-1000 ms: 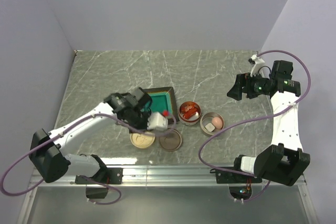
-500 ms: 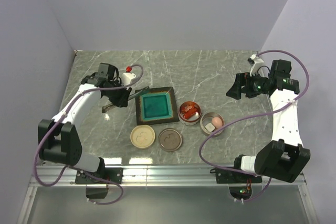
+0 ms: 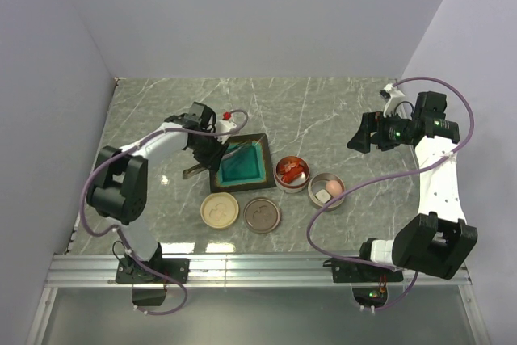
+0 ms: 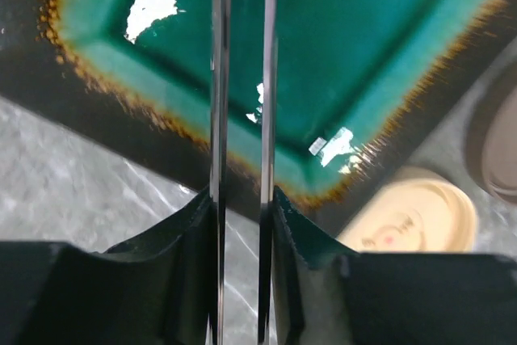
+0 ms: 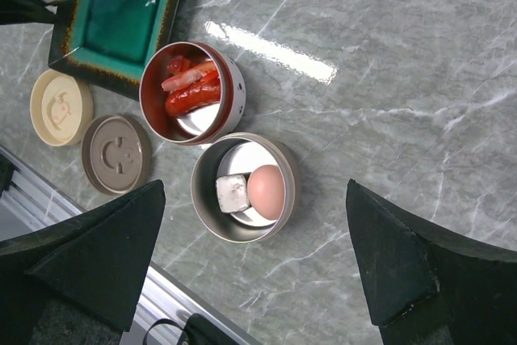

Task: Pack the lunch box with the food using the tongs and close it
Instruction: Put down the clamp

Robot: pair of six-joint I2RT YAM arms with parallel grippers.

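My left gripper hangs over the left rim of the teal tray, shut on the tongs. Their two thin silver arms run between my fingers and out over the tray. The lunch box is two open round tins. The red tin holds red-orange sausage and shrimp pieces. In the grey tin lie a pink egg and a white cube. High at the right, my right gripper is open and holds nothing; its wrist view looks down on the grey tin.
A beige lid and a brown lid lie face up in front of the tray, near the table's front edge. Bare marble stretches behind the tray and to the right of the tins. Walls close the table on three sides.
My left arm swung from the front of the tray out to the far left, then back to the tray's left rim with the tongs. The right arm stayed put.
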